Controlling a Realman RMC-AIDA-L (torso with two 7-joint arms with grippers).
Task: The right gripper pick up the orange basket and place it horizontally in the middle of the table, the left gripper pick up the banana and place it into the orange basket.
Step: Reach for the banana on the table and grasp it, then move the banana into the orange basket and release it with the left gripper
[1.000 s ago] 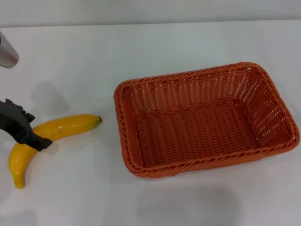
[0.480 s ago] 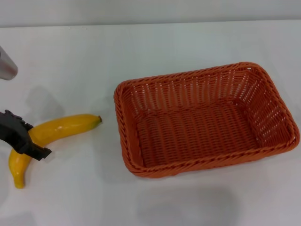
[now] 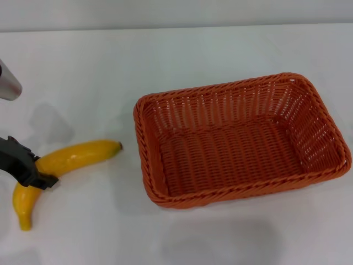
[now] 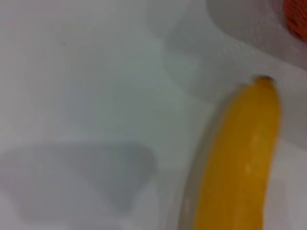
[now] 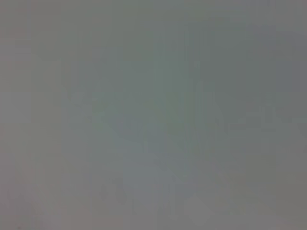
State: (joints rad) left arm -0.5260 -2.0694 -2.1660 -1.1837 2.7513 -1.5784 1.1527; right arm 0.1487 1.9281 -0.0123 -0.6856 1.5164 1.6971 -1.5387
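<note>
Banana [image 3: 66, 160] lies at the lower left of the head view on the white desk [image 3: 83, 72], its dark tip toward the orange basket [image 3: 241, 138], which sits upright and empty right of centre, only a small gap from the fruit. The left claw [image 3: 34, 172] straddles the banana's bend, its black fingers closing on the fruit. Compared with half a second ago the banana has shifted: its tip now sits a little lower and further right and its stem end lower, so the claw seems to have nudged it while closing. By my reading, the basket step is done and the grasp is under way. The left wrist view shows the banana's tip close up, with a sliver of orange in its upper right corner. The right claw appears nowhere; its wrist view shows only blank grey.
</note>
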